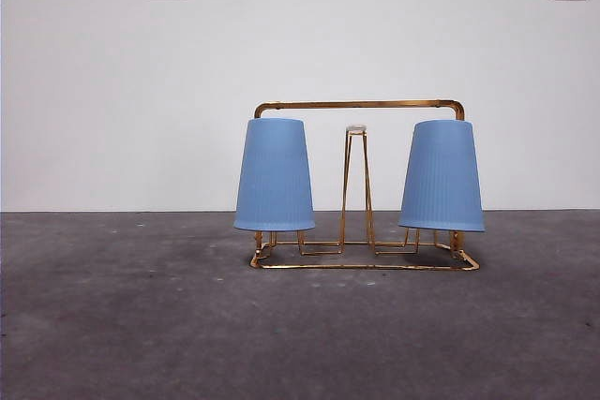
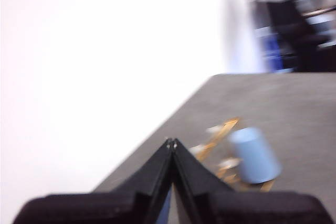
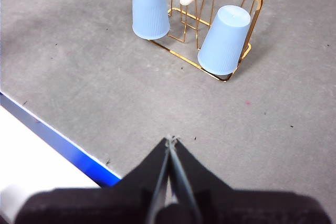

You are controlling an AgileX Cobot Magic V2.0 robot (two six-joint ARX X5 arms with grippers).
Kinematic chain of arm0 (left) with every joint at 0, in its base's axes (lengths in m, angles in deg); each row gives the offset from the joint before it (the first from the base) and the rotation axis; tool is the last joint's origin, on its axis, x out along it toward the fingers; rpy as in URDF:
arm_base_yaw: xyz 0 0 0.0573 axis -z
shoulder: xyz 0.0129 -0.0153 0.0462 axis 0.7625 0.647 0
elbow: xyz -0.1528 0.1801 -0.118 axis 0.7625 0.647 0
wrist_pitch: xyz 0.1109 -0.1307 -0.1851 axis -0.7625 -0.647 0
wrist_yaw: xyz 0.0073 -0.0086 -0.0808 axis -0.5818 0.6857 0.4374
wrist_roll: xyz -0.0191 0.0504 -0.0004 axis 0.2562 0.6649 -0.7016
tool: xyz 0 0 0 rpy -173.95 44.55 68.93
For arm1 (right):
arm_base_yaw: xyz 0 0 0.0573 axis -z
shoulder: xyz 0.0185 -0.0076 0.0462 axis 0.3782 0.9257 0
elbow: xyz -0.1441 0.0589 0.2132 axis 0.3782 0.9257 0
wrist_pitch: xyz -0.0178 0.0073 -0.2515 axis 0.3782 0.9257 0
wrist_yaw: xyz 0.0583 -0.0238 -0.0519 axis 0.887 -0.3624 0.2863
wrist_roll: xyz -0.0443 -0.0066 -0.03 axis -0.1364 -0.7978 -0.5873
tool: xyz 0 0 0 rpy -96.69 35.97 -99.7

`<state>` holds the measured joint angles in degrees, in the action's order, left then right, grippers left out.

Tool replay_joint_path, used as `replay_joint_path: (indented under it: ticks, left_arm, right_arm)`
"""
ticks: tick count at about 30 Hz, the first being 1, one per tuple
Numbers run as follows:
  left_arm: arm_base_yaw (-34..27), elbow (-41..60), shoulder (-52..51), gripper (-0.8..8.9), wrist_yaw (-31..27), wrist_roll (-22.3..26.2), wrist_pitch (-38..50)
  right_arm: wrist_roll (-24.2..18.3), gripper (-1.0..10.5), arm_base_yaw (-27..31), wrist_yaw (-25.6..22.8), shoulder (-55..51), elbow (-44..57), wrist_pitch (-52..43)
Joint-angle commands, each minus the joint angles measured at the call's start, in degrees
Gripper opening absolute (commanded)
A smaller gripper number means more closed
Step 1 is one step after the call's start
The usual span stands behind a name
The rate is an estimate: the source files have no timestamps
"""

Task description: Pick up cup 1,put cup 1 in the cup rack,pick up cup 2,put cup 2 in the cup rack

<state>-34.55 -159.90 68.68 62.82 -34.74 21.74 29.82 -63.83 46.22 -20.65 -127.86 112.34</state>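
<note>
Black jaws of the right gripper (image 3: 171,139) meet tip to tip, holding nothing, above the grey table (image 3: 79,77) and well apart from the rack. The left gripper (image 2: 171,141) is likewise pressed together and empty, also clear of the rack; its view is blurred. The gold wire cup rack (image 1: 364,264) stands upright on the table. One blue cup (image 1: 274,175) sits upside down on a peg at the rack's left end, the other blue cup (image 1: 442,176) upside down at its right end. A bare peg (image 1: 356,185) with a pale tip rises between them, under the rack's handle bar.
</note>
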Motion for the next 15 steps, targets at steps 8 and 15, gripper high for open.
replay_joint_path:
  ticks: [8,15]
  left_arm:
    - [-12.5,20.9,-13.0,-0.04,0.3,1.9,10.6]
    - [-15.0,42.3,-24.3,-0.04,-0.7,-5.4,20.8]
  right_arm:
    - [0.6,0.0,0.0,-0.1,0.0,0.5,1.3]
    - [0.6,0.0,0.0,-0.1,0.0,0.5,1.3]
